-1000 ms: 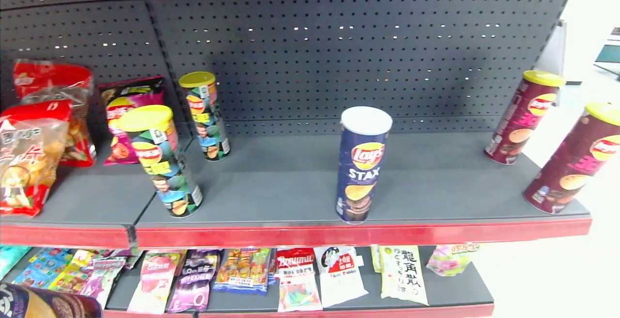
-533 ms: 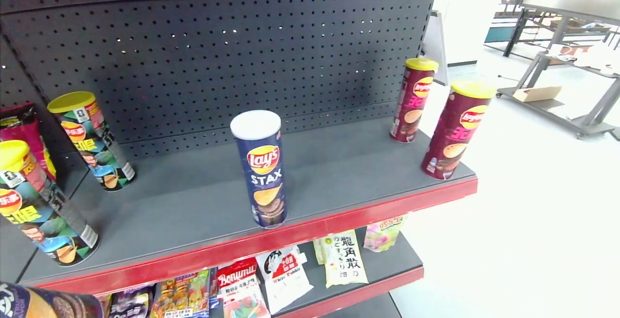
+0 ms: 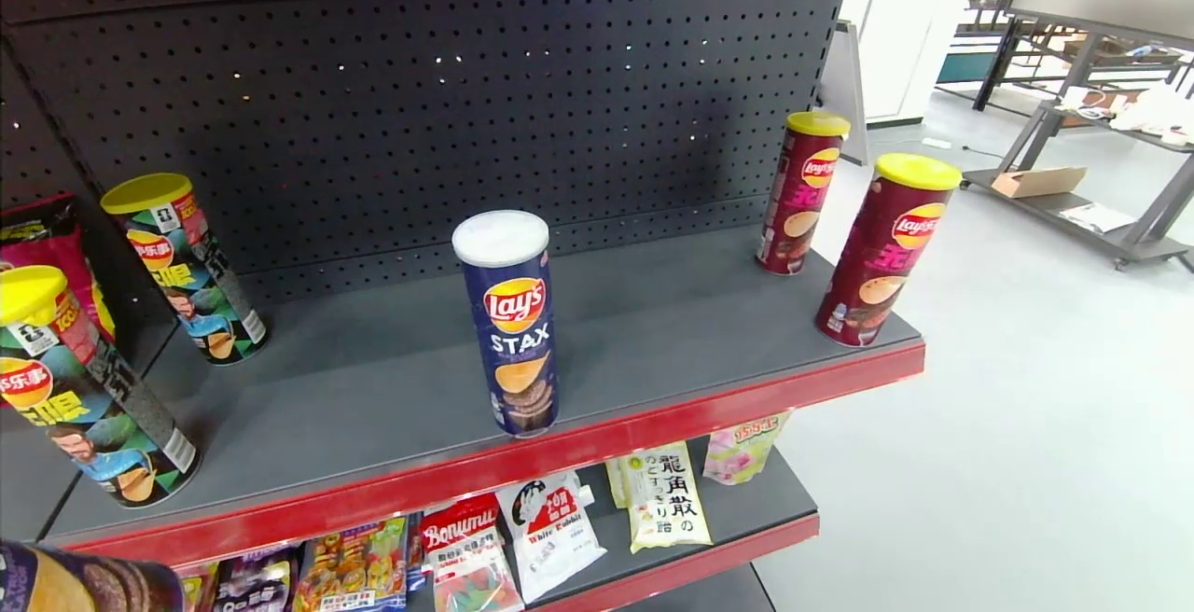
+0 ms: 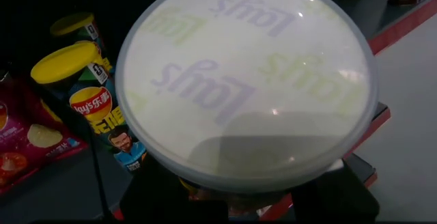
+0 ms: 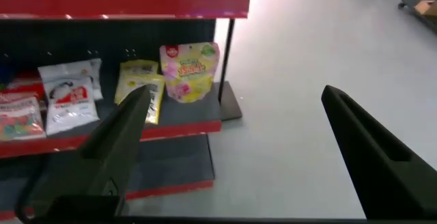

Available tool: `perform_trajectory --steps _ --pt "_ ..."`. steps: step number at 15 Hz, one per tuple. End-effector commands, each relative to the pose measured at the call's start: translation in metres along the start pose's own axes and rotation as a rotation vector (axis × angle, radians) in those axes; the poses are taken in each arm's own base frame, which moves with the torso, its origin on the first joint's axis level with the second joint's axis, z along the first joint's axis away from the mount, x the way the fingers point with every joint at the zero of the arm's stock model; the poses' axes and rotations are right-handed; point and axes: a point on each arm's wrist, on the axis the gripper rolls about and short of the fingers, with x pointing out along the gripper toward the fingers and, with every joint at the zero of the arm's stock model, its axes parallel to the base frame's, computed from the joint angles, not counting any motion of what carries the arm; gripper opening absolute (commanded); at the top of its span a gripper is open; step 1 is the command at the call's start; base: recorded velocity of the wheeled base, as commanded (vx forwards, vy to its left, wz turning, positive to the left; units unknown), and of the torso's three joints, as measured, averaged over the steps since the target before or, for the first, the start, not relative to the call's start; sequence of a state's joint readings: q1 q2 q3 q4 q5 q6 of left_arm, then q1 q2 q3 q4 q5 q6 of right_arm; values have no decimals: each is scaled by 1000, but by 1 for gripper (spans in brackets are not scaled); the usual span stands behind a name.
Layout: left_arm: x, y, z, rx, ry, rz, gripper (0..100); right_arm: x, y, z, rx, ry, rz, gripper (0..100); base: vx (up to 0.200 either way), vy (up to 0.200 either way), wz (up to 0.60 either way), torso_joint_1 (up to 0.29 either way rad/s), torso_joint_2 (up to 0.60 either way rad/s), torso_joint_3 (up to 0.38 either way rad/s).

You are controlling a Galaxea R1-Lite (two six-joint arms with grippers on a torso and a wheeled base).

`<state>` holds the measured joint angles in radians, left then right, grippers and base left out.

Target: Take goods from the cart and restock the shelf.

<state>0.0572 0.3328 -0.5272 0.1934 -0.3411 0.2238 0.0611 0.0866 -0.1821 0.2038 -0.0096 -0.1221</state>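
At the far left, low in the head view, the left gripper (image 4: 239, 200) is clamping its jaws around a held chip can (image 3: 84, 584), dark blue, whose white translucent lid (image 4: 246, 80) is facing the left wrist camera; this can is hanging in front of the shelving, not resting on it. On the upper shelf (image 3: 373, 379) a pink chip bag (image 3: 42, 239) is sitting at the left edge. Just beside it, the front teal-patterned can (image 3: 79, 397) and the rear teal-patterned can (image 3: 182, 267), both yellow-lidded, are standing upright, the rear one by the pegboard panel (image 3: 420, 108). Around the middle a navy can (image 3: 508, 323) with a white lid is standing upright close to the red front rail (image 3: 653, 425), well apart from the others. At the right end the rear maroon can (image 3: 802, 192) and the front maroon can (image 3: 881, 253), both yellow-lidded, are standing upright. Snack packets (image 3: 550, 533) are lying on the lower shelf (image 3: 770, 495). The right gripper (image 5: 235, 94) is hanging near that lower shelf's end, above the floor (image 5: 307, 39), its jaws spread wide and holding nothing
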Motion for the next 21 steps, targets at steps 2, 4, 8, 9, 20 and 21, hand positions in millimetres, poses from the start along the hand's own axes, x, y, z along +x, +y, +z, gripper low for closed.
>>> perform_trajectory --steps 2,4,8,9,20,21 --pt "3 1 0 -25 14 -1 0 13 4 -20 41 -13 46 100 0 0 0 0 0 0" --pt "4 1 0 -26 18 -2 0 15 4 -20 101 -58 46 100 0 0 0 0 0 0" --pt "12 5 3 -39 48 -10 0 12 6 -30 117 -81 -23 100 0 0 0 0 0 0" --pt "15 6 2 -44 61 -16 0 11 6 -30 117 -95 -27 100 0 0 0 0 0 0" --pt "144 45 11 -121 143 -107 0 11 6 -30 120 -104 -30 100 0 0 0 0 0 0" --pt "158 47 7 -121 146 -114 0 11 6 -30 120 -104 -30 100 0 0 0 0 0 0"
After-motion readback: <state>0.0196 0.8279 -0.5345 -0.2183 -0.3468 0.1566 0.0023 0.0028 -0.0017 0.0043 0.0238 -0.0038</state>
